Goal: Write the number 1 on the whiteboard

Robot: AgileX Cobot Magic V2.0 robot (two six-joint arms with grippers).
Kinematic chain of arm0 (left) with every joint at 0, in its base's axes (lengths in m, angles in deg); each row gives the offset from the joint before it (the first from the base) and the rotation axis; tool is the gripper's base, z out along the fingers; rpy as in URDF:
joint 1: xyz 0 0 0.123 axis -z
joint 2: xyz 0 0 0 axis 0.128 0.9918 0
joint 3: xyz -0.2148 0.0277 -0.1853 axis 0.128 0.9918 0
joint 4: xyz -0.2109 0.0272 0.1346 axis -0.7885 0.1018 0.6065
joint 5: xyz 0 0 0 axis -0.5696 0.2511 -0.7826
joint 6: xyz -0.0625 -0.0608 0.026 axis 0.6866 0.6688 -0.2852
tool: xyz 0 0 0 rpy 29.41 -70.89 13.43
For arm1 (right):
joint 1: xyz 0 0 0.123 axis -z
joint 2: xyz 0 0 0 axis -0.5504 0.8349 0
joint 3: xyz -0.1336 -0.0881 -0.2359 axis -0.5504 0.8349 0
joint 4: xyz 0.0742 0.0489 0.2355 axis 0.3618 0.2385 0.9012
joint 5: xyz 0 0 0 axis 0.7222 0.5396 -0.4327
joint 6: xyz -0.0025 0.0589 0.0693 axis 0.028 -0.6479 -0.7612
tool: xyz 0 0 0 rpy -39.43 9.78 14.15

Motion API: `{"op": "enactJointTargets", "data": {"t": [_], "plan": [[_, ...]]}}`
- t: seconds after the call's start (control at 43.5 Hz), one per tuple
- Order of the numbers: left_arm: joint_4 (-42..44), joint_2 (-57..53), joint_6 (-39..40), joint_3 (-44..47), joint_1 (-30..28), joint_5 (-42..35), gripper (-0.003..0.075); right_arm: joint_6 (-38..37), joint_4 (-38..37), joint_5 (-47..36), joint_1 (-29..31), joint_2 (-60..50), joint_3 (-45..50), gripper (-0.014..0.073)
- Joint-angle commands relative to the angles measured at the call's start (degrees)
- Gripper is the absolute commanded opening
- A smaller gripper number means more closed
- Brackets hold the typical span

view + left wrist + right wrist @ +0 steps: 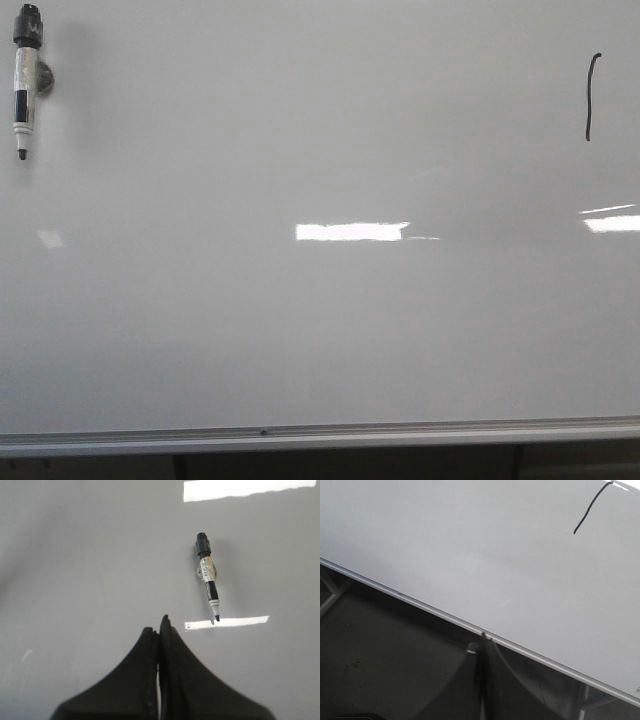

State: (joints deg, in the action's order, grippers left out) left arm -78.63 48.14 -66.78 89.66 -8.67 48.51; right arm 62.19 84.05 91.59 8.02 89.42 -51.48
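The whiteboard (320, 330) fills the front view, with its silver-grey frame along the near edge. The number 1 (591, 96) is a thin black stroke at the far right; it also shows in the right wrist view (590, 507). A white marker pen with a black cap (25, 80) lies at the far left, tip uncapped, and shows in the left wrist view (208, 575). My left gripper (160, 625) is shut and empty. My right gripper (484, 639) is shut and empty over the board's near frame (530, 652). Neither gripper shows in the front view.
Bright rectangular light reflections (350, 231) lie on the board's middle and right. Dark floor and table legs (380, 670) show beyond the board's near edge.
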Motion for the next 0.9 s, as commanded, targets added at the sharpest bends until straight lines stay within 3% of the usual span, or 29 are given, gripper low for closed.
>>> {"op": "enactJointTargets", "data": {"t": [0.0,0.873], "plan": [[-1.2,-1.2,-0.6,1.2,-1.9,-4.3,-0.0019,0.1,-0.8,-4.0,0.3,0.4,-1.3,-0.0069],[-2.6,-1.2,-0.6,1.2,-0.8,-4.3,-0.0019,0.1,-0.8,-4.0,0.3,0.4,-1.3,-0.0069]]}}
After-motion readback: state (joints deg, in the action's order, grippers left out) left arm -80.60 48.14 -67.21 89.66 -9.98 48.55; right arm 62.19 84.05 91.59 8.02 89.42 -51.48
